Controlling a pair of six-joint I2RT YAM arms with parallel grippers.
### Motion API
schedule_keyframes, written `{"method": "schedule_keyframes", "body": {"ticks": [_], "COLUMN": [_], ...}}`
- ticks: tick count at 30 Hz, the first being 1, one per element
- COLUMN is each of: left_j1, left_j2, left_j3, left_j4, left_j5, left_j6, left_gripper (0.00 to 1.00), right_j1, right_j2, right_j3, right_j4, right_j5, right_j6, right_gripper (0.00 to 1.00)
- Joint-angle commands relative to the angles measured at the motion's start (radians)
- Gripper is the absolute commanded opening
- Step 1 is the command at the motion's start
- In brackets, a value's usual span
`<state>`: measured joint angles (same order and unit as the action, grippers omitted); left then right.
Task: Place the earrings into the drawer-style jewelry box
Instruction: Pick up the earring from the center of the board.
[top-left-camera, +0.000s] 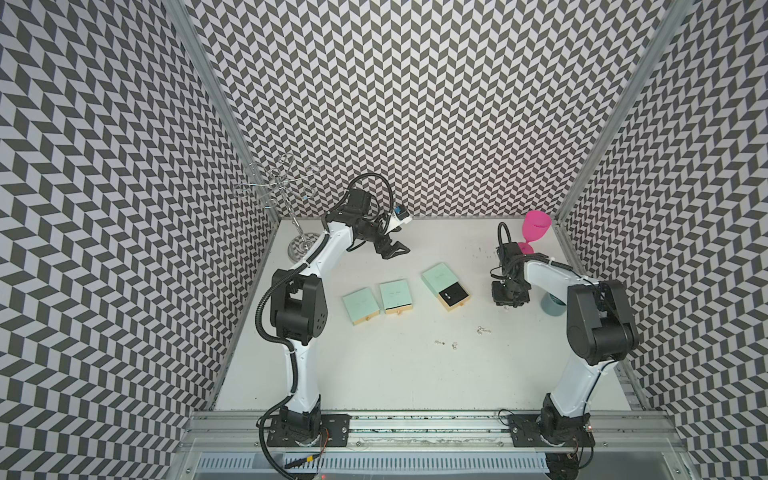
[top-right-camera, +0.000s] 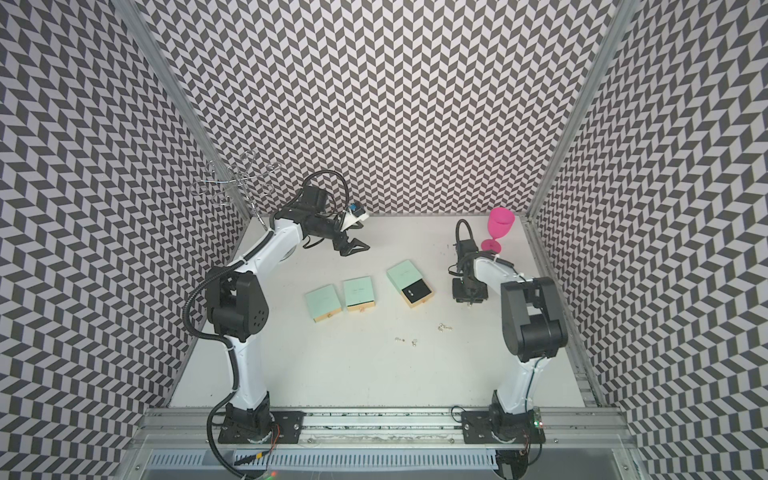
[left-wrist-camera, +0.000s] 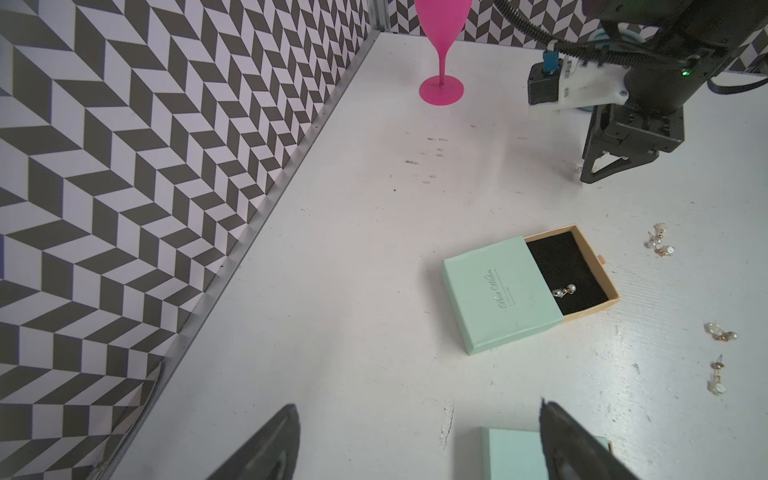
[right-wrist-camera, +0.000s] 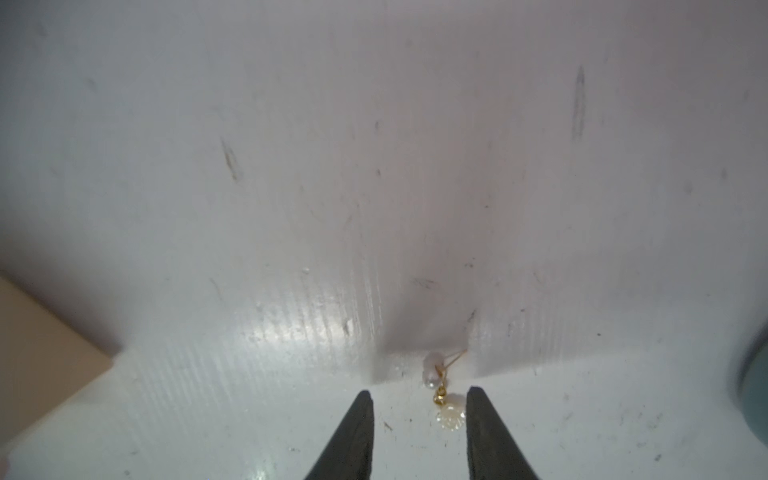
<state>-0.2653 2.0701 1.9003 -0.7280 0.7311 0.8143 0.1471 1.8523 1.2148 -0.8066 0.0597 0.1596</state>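
Right hand (right-wrist-camera: 419, 392) is down low near the right edge of the desk (top-left-camera: 374, 374), fingers (right-wrist-camera: 353, 436) parted, gripping nothing. One earring (right-wrist-camera: 446, 409) lies flat on the desk between them, tight beside one finger; touching or not, I can't tell. Left hand (top-left-camera: 395, 249) hangs toward the far left corner, spread wide, empty.

What's crowding me: a blue-grey cup (top-left-camera: 550, 306) at the right edge, half hidden by the right arm (top-left-camera: 598, 316). A pink goblet (top-left-camera: 537, 226) stands in the far right corner, beyond the right hand, and a wire stand (top-left-camera: 282, 183) in the far left corner. The jewelry box (top-left-camera: 438, 275) sits mid-desk, its drawer (left-wrist-camera: 592, 309) pulled out toward the front edge, slanting a little right, one pearly earring (left-wrist-camera: 565, 290) already inside. Two closed boxes (top-left-camera: 360, 305) sit side by side on its left-edge side. The other earrings (top-left-camera: 484, 330) lie loose in small clusters, nearer the front edge than the box.

Materials: matte mint-green card sleeves, tan drawer walls, black foam lining. Goblet smooth, opaque. Stand thin, silvery, looped. Desk white, scuffed, faintly ribbed.

Views: only the right wrist view resolves my earring: thin gold wire, small pearly bead, white scalloped drop. In both top views it's too small to read. The left wrist view shows the drawer's contents crisply; from above, a white speck. A blurred tan corner (right-wrist-camera: 45, 332) in the right wrist view may be that drawer; too soft to say.
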Motion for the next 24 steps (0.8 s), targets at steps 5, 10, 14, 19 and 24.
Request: {"method": "schedule_keyframes", "body": {"ticks": [5, 10, 14, 19, 24], "left_j1": [0.01, 0.015, 0.015, 0.016, 0.015], "left_j2": [-0.007, -0.005, -0.002, -0.006, -0.006], "left_j3": [-0.002, -0.002, 0.0, 0.001, -0.002], "left_j4": [-0.019, -0.017, -0.016, -0.017, -0.02], "left_j5": [0.028, 0.027, 0.028, 0.028, 0.029], "left_j6": [0.017, 0.015, 0.016, 0.016, 0.017], "left_gripper": [0.91, 0.91, 0.91, 0.91, 0.91], "right_j1": [-0.013, -0.018, -0.024, -0.027, -0.027], "right_j2": [0.028, 0.032, 0.05, 0.052, 0.037], "right_j3": [0.003, -0.015, -0.008, -0.012, -0.02], "right_j4": [0.035, 0.049, 0.05, 0.055, 0.049], "right_j5": [0.001, -0.007, -0.01, -0.01, -0.004], "right_j6": [-0.017, -0.027, -0.034, -0.038, -0.044], "right_gripper": [0.33, 0.26, 0.22, 0.17, 0.11]}}
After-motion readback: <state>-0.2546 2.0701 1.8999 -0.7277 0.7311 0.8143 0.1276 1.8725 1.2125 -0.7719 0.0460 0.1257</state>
